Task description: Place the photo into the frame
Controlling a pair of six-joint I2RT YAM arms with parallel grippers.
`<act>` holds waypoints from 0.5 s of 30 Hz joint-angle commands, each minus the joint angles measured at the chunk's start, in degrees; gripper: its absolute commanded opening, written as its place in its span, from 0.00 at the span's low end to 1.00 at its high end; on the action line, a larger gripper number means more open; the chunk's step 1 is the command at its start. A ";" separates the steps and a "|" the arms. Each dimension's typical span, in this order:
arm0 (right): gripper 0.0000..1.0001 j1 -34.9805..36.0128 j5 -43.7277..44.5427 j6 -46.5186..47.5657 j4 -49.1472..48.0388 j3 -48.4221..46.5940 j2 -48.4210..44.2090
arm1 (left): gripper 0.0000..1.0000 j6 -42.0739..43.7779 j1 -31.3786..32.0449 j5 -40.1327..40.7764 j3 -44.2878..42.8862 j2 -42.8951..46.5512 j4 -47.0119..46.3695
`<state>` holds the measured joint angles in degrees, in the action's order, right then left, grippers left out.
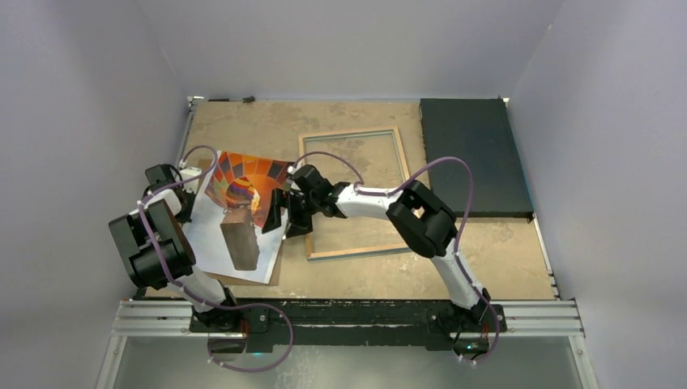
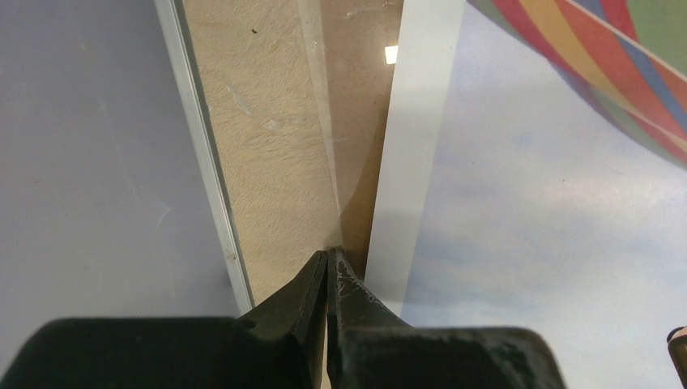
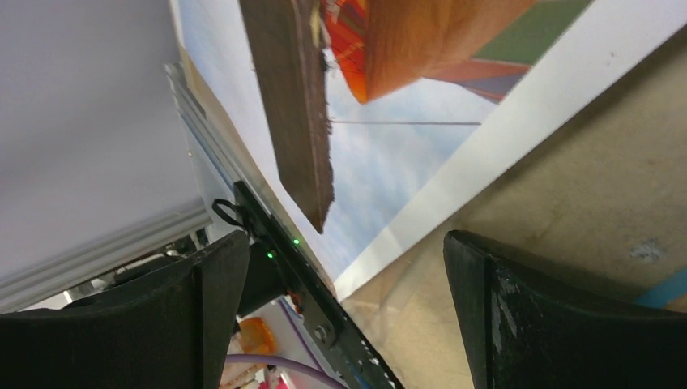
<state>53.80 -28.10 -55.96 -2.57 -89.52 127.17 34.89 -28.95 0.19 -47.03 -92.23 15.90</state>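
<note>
At far left of the desk [image 1: 502, 267]: left claw [image 2: 328, 267], jaws pressed together, tips just beside the photo's left white border; whether they pinch anything cannot be told. Next: photo [image 1: 243, 190], balloon print face up, lying on a brown board [image 1: 277, 263] at the left of the desk, close beside the frame; its far end seems to bow upward. Handling, judged: thin, light paper, limp, easily creased or smudged, likely to slide on the board. Best taken by the white border at an edge or corner, never across the picture. Next: right claw [image 3: 344, 243], jaws spread wide and holding nothing, at the photo's right edge with the white border running between its fingers, not yet touching. Right of centre: frame [image 1: 353, 134], tan rear side up, glass showing, lying flat. Fragile pane, stiff rim. Far right: dark mat [image 1: 474, 158], flat, beside the frame's far corner.
</note>
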 commanded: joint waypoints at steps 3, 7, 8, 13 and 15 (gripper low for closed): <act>0.90 0.76 -5.79 -2.42 -7.97 4.56 -5.62 | 0.01 -3.75 1.53 -8.40 3.71 -3.15 9.02; 0.90 0.72 -6.86 -2.52 -10.28 1.78 -7.04 | 0.00 -3.51 1.53 -8.32 3.58 -3.01 9.30; 0.90 0.75 -6.99 -2.53 -10.36 1.16 -7.32 | 0.00 -3.44 1.47 -8.28 3.60 -2.90 9.39; 0.89 0.74 -7.24 -3.09 -11.75 0.70 -7.88 | 0.00 -3.25 1.56 -8.31 3.58 -2.58 9.42; 0.89 0.78 -7.40 -3.54 -12.98 1.39 -7.45 | 0.00 -3.26 1.47 -8.53 3.72 -2.61 9.46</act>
<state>54.26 -34.17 -58.41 -8.23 -85.93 121.93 34.13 -28.58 -0.27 -47.03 -92.12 15.92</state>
